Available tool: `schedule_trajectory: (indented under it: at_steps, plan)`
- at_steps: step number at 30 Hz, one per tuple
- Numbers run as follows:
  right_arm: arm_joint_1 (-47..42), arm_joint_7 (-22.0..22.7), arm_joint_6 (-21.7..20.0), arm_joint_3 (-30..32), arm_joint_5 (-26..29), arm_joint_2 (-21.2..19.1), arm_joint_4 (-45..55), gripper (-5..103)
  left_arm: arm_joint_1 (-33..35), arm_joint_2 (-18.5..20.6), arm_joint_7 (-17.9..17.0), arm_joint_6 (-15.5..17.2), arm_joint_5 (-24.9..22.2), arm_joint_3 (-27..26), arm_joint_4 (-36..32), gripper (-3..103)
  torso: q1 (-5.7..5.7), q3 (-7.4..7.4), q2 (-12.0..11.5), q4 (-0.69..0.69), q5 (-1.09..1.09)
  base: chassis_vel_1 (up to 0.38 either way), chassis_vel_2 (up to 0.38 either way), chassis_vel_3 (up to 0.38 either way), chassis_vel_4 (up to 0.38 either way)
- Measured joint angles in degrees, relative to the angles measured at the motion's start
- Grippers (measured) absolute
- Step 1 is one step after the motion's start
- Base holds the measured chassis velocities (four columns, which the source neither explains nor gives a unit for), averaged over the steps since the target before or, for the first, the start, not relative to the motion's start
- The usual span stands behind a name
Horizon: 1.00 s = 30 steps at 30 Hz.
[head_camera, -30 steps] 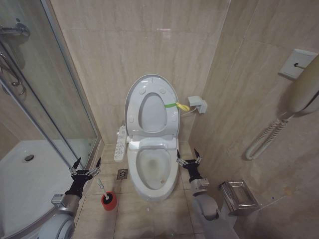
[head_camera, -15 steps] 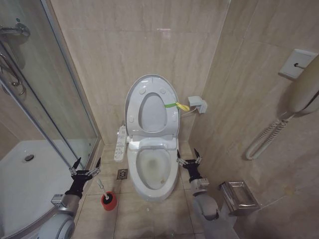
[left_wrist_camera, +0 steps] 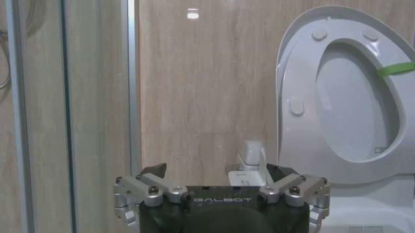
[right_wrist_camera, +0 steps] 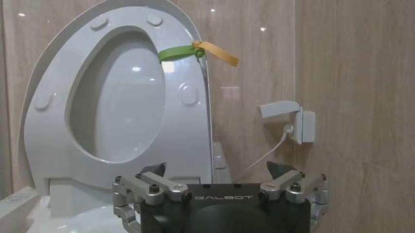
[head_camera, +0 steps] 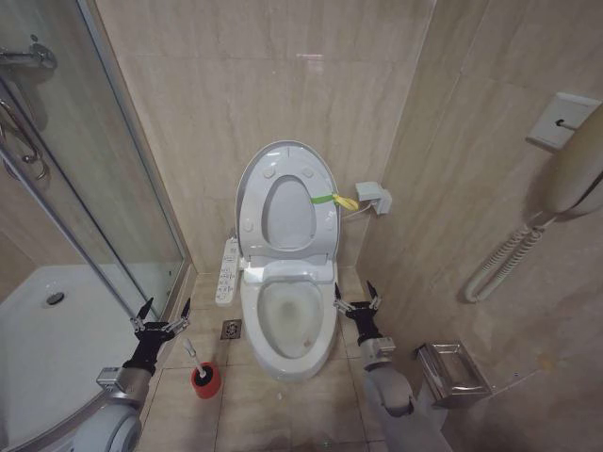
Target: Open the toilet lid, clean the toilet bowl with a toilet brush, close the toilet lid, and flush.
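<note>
In the head view, the toilet lid (head_camera: 287, 202) stands upright against the tiled wall, together with the seat ring (head_camera: 288, 215), which is also raised and lies against it. A green-yellow strap (head_camera: 334, 200) is tied at the lid's edge on the robot's right. Below it the toilet bowl (head_camera: 290, 320) is open, with the white button panel (head_camera: 227, 271) along its left side. The toilet brush (head_camera: 191, 353) sits in its red holder (head_camera: 206, 379) on the floor tiles, to the left of the bowl and just beside a small floor drain (head_camera: 231, 330). The left gripper (head_camera: 161, 316) is above the floor between the shower tray (head_camera: 38, 339) and the brush, near the brush handle but not touching it; its fingers are spread wide and hold nothing. The right gripper (head_camera: 357, 299) is at the right side of the bowl, close to the rim, also spread wide and empty. A steel paper holder (head_camera: 452, 372) is on the right wall.

In the left wrist view, the left gripper (left_wrist_camera: 217, 171) points to the wall with its two fingers far apart. The raised toilet lid (left_wrist_camera: 304, 92) and the seat ring (left_wrist_camera: 389, 155) are beyond it, and the glass shower door (left_wrist_camera: 65, 111) is on the other side.

In the right wrist view, the right gripper (right_wrist_camera: 217, 170) is wide too, with nothing between the fingers. Beyond it are the toilet lid (right_wrist_camera: 194, 94) with the seat ring (right_wrist_camera: 58, 131) and the strap (right_wrist_camera: 194, 51), and a wall socket (right_wrist_camera: 300, 124) with a white cable (right_wrist_camera: 269, 150).
</note>
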Motion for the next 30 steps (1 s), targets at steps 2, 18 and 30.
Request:
schedule_trajectory:
  at_steps: [2, 18, 30]
  plan:
    - [0.0, 0.0, 0.0, 0.0, 0.0, 0.0, 0.0, 100, 0.0, 0.0, 0.0, 0.0, 0.0, 0.0, 0.0, 100, 0.0, 0.0, 0.0, 0.0, 0.0, 0.0, 0.0, 0.0, 0.0]
    - [0.0, 0.0, 0.0, 0.0, 0.0, 0.0, 0.0, 100, 0.0, 0.0, 0.0, 0.0, 0.0, 0.0, 0.0, 100, 0.0, 0.0, 0.0, 0.0, 0.0, 0.0, 0.0, 0.0, 0.0]
    - [0.0, 0.0, 0.0, 0.0, 0.0, 0.0, 0.0, 100, 0.0, 0.0, 0.0, 0.0, 0.0, 0.0, 0.0, 100, 0.0, 0.0, 0.0, 0.0, 0.0, 0.0, 0.0, 0.0, 0.0]
